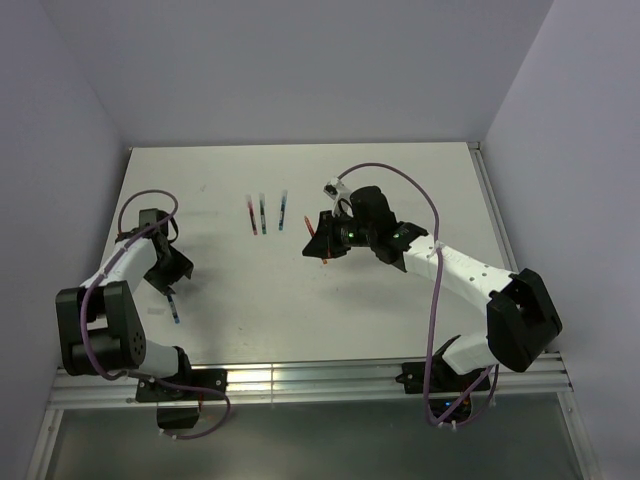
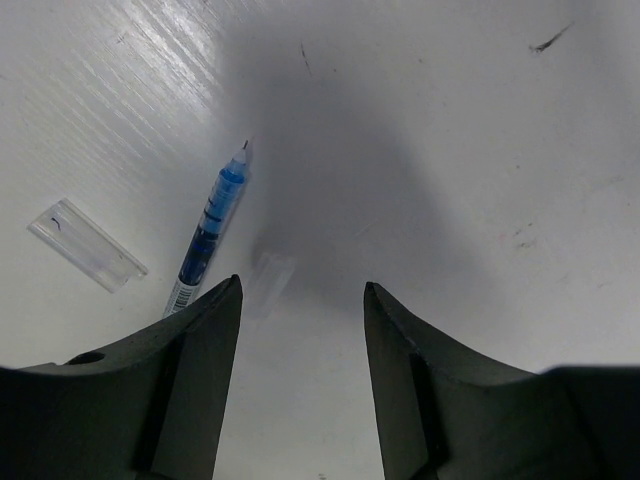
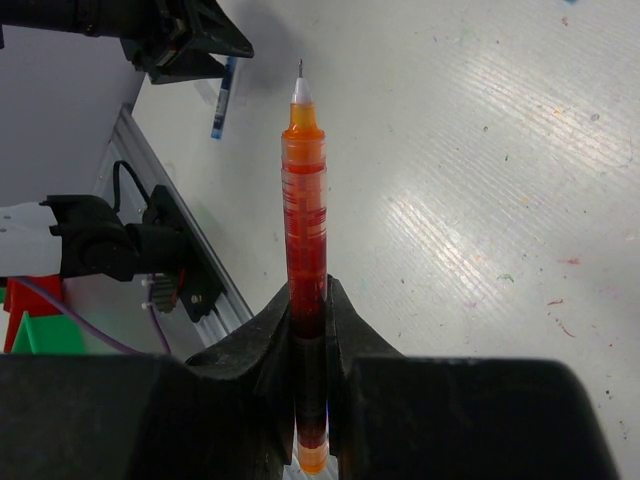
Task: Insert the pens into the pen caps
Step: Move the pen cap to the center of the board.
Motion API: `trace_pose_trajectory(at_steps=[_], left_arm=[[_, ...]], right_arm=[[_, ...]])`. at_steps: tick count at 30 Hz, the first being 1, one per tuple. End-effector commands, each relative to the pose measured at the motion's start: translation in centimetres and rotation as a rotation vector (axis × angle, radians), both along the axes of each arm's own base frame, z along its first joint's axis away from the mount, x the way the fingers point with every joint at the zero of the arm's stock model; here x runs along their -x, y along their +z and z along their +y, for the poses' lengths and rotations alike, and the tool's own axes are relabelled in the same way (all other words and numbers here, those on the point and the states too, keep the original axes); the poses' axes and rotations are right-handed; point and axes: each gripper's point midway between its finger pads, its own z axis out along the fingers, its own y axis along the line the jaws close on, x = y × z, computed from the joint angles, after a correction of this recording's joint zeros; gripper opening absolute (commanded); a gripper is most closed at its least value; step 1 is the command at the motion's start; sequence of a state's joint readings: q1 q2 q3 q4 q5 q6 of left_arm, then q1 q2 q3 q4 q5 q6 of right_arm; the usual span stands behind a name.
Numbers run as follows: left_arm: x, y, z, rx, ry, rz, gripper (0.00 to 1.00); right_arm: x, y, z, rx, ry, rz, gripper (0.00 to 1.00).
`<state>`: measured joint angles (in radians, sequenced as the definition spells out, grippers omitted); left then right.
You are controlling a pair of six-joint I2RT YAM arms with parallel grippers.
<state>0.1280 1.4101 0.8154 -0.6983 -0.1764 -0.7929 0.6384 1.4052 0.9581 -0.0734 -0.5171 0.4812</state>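
Red pen (image 3: 303,230), tip bared, pinched in the right jaws well apart from the blue pen (image 2: 210,235), near which the left jaws hang spread and a clear cap (image 2: 87,245) lies, liable to skid if clipped off-centre.

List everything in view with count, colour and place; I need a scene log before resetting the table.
table: one, white, under everything
row of pens: three, red, a dark one, blue, side by side at the table's far middle
blue pen: one, blue, tip bare, lying just ahead-left of the left gripper
clear cap: one, transparent, lying left of the blue pen, apart from it
red pen: one, red-orange, tip bare, clamped in the right gripper
left gripper: one, black, open, holding nothing
right gripper: one, black, shut on the red pen
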Motion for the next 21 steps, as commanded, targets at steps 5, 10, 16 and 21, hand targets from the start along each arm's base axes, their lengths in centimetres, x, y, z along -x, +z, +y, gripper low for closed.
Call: trace_pose_trajectory(at_steps=[5, 10, 16, 21], left_arm=[[-0.3, -0.8, 0.1, 0.029, -0.014, 0.001, 0.57], [-0.3, -1.3, 0.1, 0.043, -0.016, 0.018, 0.56], [-0.3, -1.7, -0.1, 0.054, -0.023, 0.028, 0.54], [-0.3, -1.8, -0.3, 0.063, -0.03, 0.024, 0.54]], right_arm=[[-0.8, 1.0, -0.1, -0.021, -0.005, -0.053, 0.0], [-0.8, 1.1, -0.1, -0.021, -0.006, -0.054, 0.0], [-0.9, 0.9, -0.2, -0.019, -0.008, -0.053, 0.0], [-1.0, 0.9, -0.2, -0.02, -0.01, -0.05, 0.0]])
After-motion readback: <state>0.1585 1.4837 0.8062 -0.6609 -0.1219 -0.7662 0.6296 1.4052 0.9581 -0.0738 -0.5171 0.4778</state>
